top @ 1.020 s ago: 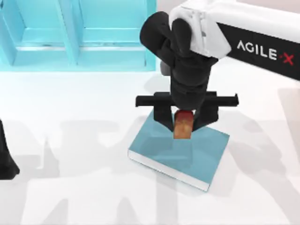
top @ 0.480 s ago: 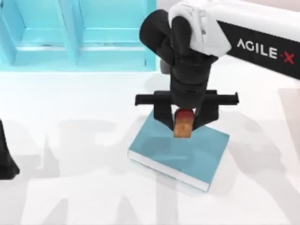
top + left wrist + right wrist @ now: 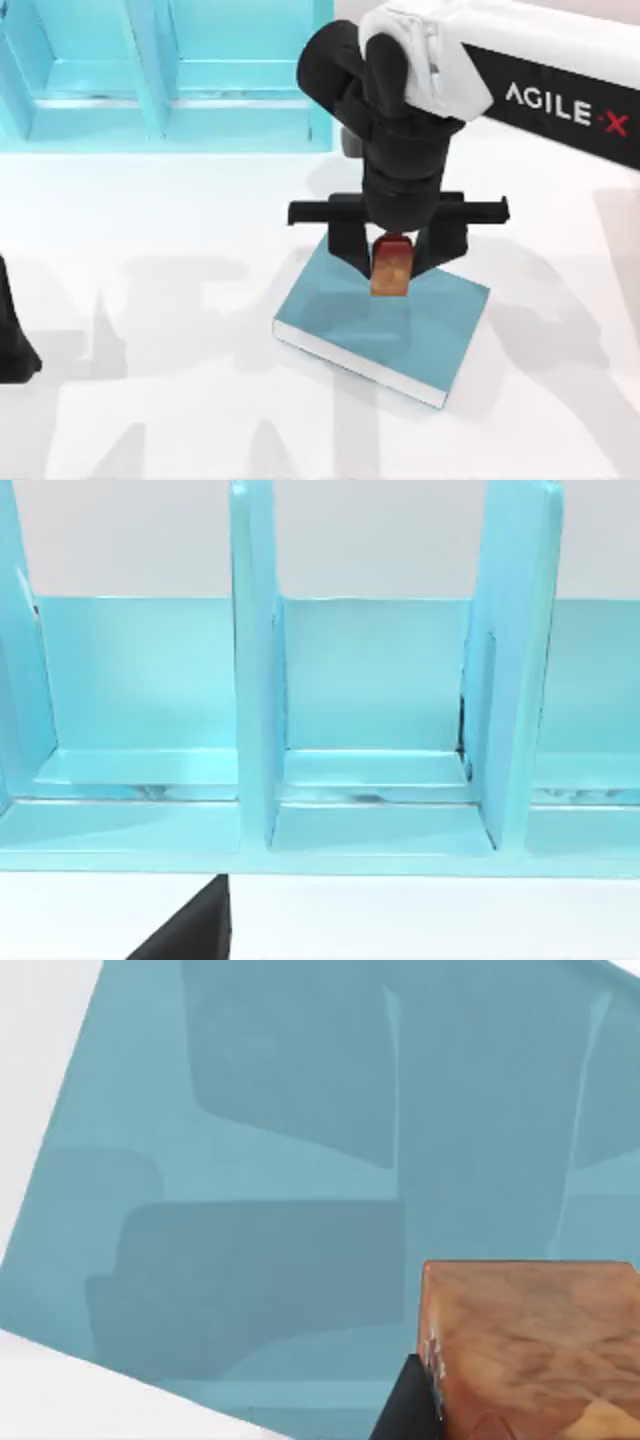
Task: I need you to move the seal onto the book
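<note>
The left arm sits parked at the counter's left edge, facing a teal shelf unit along the far edge. Near the counter's middle, the right pincer is clenched on the seal, an upright orange-brown block with a reddish top, over the far part of the teal-blue, white-edged book.
</note>
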